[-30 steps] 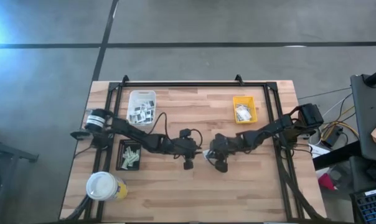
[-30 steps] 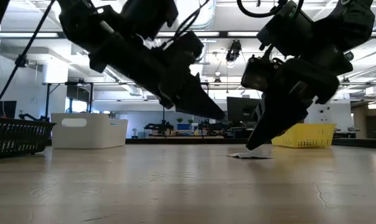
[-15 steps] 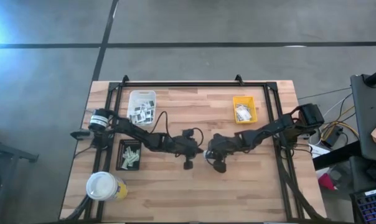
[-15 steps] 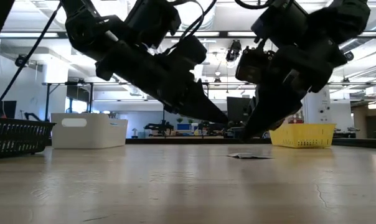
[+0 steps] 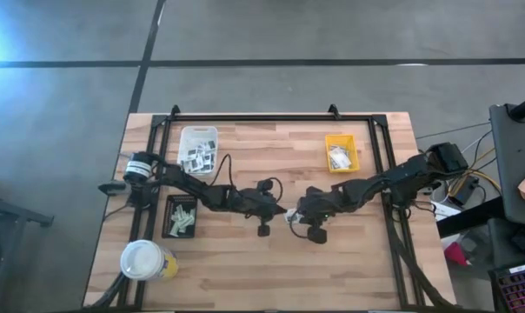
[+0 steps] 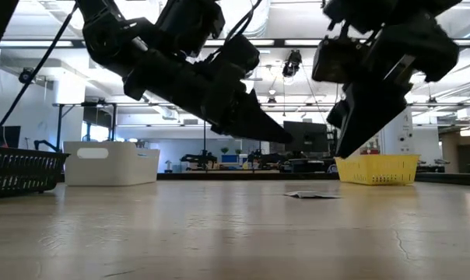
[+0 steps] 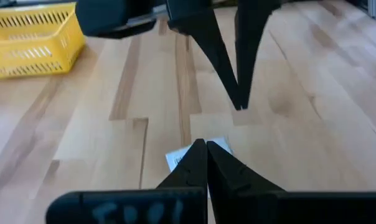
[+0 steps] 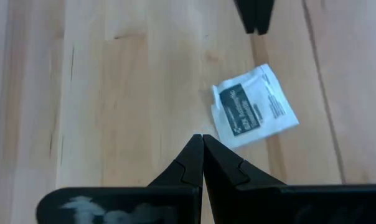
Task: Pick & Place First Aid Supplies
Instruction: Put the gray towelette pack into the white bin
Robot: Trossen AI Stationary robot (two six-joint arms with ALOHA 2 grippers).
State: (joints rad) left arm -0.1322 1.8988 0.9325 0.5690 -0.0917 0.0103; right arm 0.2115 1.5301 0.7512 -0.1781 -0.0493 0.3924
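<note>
One small flat white packet [image 5: 289,216] with a dark printed patch lies flat on the wood at the table's middle; it also shows in the low view [image 6: 313,194] and the right wrist view [image 8: 253,107]. My left gripper [image 7: 203,144] is shut and hovers above the packet [image 7: 175,159], its tip well off the table [image 6: 289,140]. My right gripper [image 8: 202,138] is also shut. It hangs in the air [image 6: 344,152] just right of the packet and touches nothing. More packets lie in the white, yellow and black trays.
A white tray [image 5: 198,148] holding packets stands far left, a yellow tray [image 5: 341,152] far right, and a black tray [image 5: 181,216] at the left. A white-topped yellow cup [image 5: 145,259] sits near the left corner. Black frame rails [image 5: 271,117] run along the table's far edge and sides.
My right gripper, whose shut tip was down on the table beside the packet, has lifted up and drifted a little toward the table's right edge. The packet has stayed flat in the same spot.
</note>
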